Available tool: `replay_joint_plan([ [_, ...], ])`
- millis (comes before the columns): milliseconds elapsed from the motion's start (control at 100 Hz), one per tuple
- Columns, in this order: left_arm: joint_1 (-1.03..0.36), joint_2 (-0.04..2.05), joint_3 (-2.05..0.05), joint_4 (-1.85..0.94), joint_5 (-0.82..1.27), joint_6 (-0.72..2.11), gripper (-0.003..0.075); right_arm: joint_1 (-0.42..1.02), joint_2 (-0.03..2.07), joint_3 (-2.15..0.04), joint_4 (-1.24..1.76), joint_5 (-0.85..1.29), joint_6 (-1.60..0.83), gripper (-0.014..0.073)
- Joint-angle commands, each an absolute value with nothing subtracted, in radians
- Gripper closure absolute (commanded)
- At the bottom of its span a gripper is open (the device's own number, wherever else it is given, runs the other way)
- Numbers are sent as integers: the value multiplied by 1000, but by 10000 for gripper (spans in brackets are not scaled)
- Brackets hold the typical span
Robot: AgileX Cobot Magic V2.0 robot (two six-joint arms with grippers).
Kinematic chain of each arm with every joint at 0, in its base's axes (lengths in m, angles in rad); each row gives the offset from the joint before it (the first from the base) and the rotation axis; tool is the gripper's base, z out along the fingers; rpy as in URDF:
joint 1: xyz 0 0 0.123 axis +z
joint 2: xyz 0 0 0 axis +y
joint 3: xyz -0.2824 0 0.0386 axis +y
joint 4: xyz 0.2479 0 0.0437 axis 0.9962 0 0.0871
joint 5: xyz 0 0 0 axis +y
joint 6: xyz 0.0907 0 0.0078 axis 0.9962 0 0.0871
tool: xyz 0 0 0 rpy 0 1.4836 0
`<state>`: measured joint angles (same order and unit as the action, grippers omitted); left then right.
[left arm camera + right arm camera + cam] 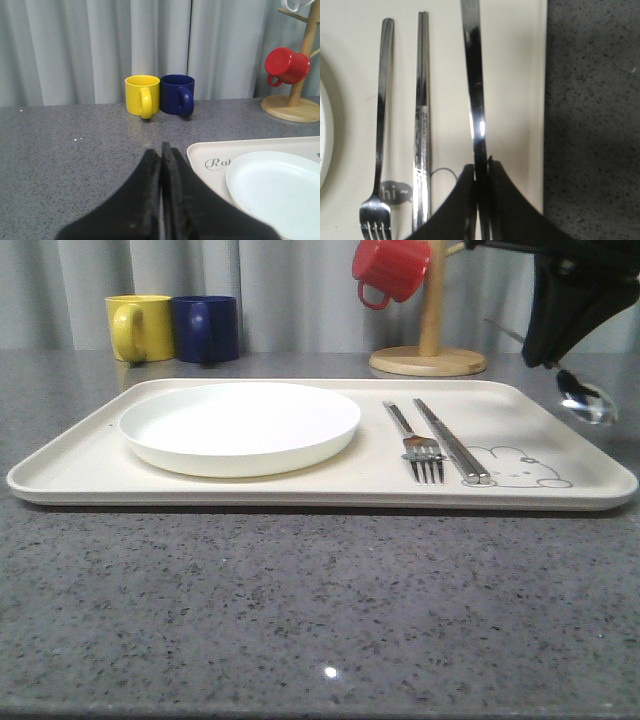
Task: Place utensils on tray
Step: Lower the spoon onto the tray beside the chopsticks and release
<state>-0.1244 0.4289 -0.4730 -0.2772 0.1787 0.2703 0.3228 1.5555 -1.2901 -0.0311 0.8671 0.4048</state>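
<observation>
The cream tray (90, 475) lies across the table with a fork (420, 448) and a pair of chopsticks (450, 440) side by side on its right half. My right gripper (552, 358) hangs above the tray's right end, shut on a spoon (588, 400) whose bowl hangs below it, clear of the tray. From the right wrist, the spoon handle (474, 75) runs out from the shut gripper (482, 172) over the tray (520, 100), beside the chopsticks (422, 125) and fork (380, 125). My left gripper (161, 148) is shut and empty, over the table by the tray's corner (210, 150).
A round white plate (240, 425) takes up the tray's left half. Yellow mug (140, 327) and blue mug (205, 328) stand behind the tray at the left. A wooden mug tree (430, 350) with a red mug (390, 268) stands at the back right.
</observation>
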Motion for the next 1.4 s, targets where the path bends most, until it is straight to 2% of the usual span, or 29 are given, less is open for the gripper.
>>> replay_joint_plan([
  [0,-125,433,-501,-285,95,268,738,335,1549,-1323,-89,805,472,649],
  [420,-125,433,-501,-285,95,268,738,338,1649,-1323,-78,781,485,629],
  [510,-125,433,-501,-285,95,268,738,338,1649,-1323,-74,779,485,568],
  [730,-125,433,-501,-285,95,268,738,338,1649,-1323,-74,782,485,310],
  [800,-125,433,-501,-285,95,268,738,338,1649,-1323,-74,780,485,267],
  [1120,-125,433,-501,-285,95,268,738,322,1548,-1325,-134,766,478,263],
  [1390,-125,433,-501,-285,95,268,738,193,1387,-1271,-136,753,380,263],
])
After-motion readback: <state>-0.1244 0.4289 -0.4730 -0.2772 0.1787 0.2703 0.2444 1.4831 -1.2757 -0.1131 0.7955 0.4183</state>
